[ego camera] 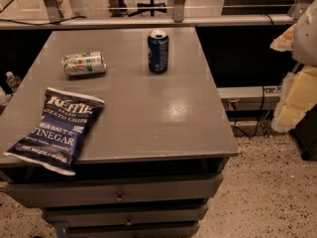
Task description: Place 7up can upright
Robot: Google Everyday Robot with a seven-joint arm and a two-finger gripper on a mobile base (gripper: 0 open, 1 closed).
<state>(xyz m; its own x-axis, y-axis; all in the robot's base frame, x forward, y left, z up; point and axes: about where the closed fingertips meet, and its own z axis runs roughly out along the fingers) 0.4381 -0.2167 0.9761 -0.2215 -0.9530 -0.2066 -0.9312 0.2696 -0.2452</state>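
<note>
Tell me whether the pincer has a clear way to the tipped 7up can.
Likely yes: the pincer hangs right of the table; the 7up can lies clear above, apart from the Pepsi can and Kettle chips bag.

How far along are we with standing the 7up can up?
Nothing done: the 7up can lies on its side on the table, left of the upright Pepsi can. The pincer hangs right of the table, away from it. Grasping and righting remain.
</note>
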